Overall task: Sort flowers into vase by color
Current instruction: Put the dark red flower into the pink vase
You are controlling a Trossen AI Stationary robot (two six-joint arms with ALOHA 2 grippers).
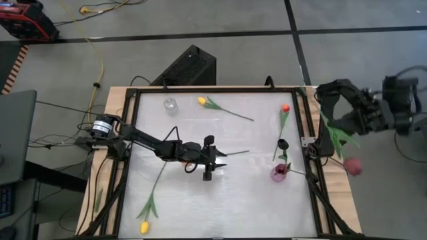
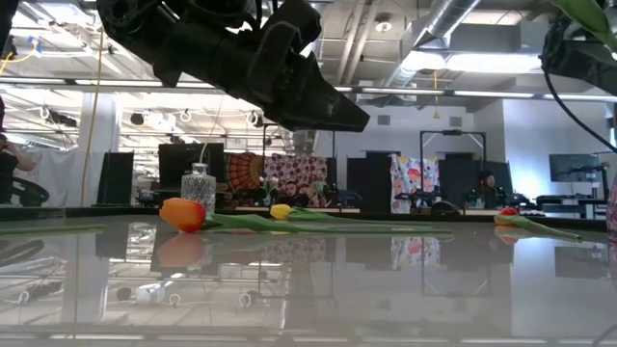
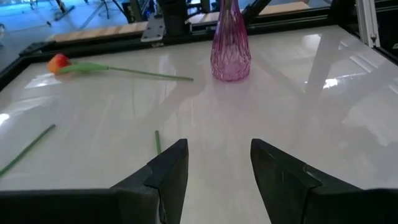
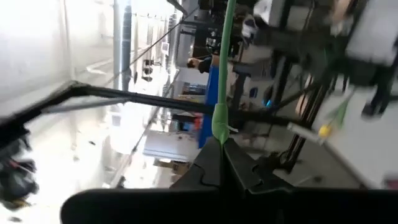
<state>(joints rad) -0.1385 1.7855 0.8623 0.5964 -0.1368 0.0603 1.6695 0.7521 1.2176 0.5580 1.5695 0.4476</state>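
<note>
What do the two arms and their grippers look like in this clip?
Both arms are dark, jointed and matte black. The left arm has a silver-and-black cylindrical joint near its base and cables alongside. The left gripper has two blocky, wedge-shaped black fingers; the right gripper looks similarly black and angular.

A big workroom with a grey floor and a shiny white table

The floor [image 1: 253, 60] is grey with dark lines across it. A yellow cable [image 1: 100, 63] runs over it, and a black box [image 1: 189, 67] sits by the table [image 1: 220, 207]. Behind the table, silver pipes [image 2: 439, 24] hang under the ceiling, long lights [image 2: 482, 63] glow, and dark screens [image 2: 574, 169] stand at desks.
</note>
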